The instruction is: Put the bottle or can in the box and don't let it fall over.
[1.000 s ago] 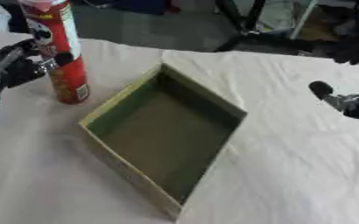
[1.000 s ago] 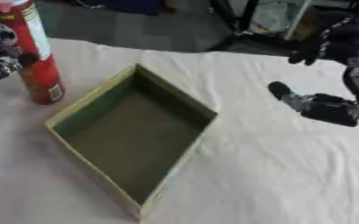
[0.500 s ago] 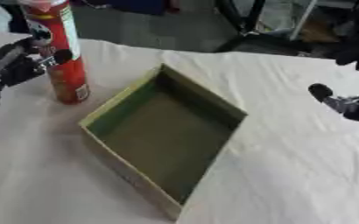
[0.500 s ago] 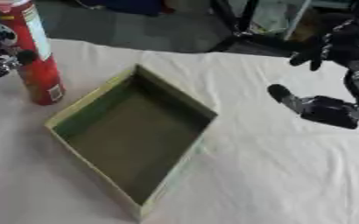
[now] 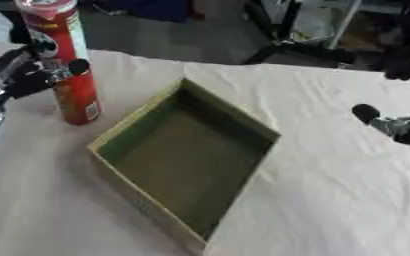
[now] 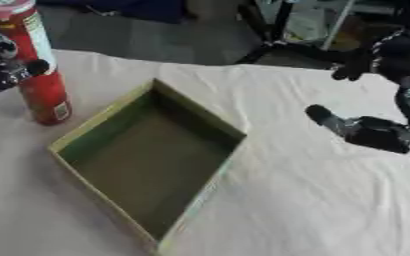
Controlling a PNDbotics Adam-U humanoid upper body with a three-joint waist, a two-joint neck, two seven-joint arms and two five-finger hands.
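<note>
Left hand (image 5: 29, 77) open at tall red cylindrical can (image 5: 68, 60), standing upright on cloth-covered table (image 5: 331, 165), left of olive cardboard box (image 5: 187, 155). Right hand (image 6: 379, 135) spread, nothing held, right of box.

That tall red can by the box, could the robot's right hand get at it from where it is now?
Probably not easily. The right hand hangs on the far side of the box from the red can, and the left hand is already at the can.

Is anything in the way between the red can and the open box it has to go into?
Nothing visible lies between them. The red can stands upright on the cloth just left of the box, with the left hand at it. Only the box's near wall must be cleared; its inside is bare.
</note>
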